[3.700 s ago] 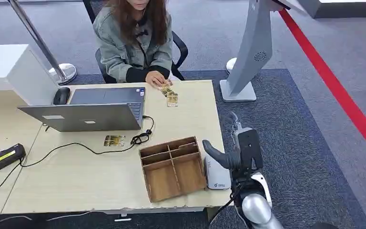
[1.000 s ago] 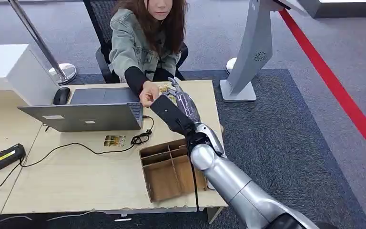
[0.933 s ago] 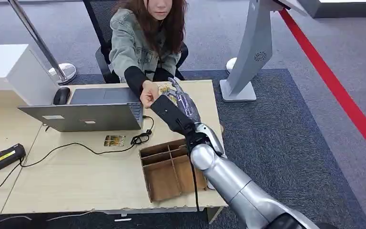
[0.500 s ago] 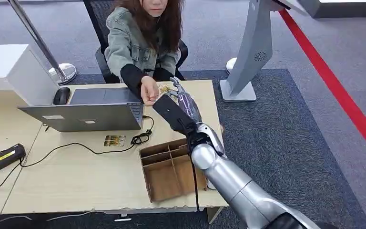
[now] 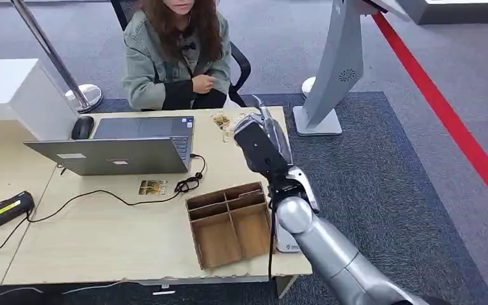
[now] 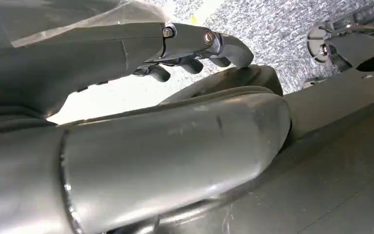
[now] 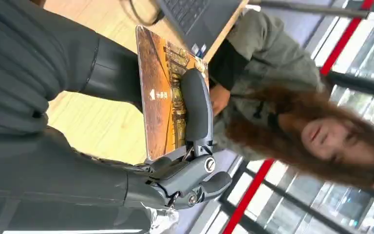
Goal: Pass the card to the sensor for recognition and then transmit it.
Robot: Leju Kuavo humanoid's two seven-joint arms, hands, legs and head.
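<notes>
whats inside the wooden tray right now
The wooden tray shows bare compartments with no cards in them. The right arm runs just beside its right edge and leaves the near right compartment in view.

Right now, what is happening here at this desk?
The robot's right hand holds an orange card, pinched by the thumb, raised above the far end of the wooden table. A person sits behind the laptop with hands drawn back. More cards lie on the table. The white sensor sits beside the wooden tray.
</notes>
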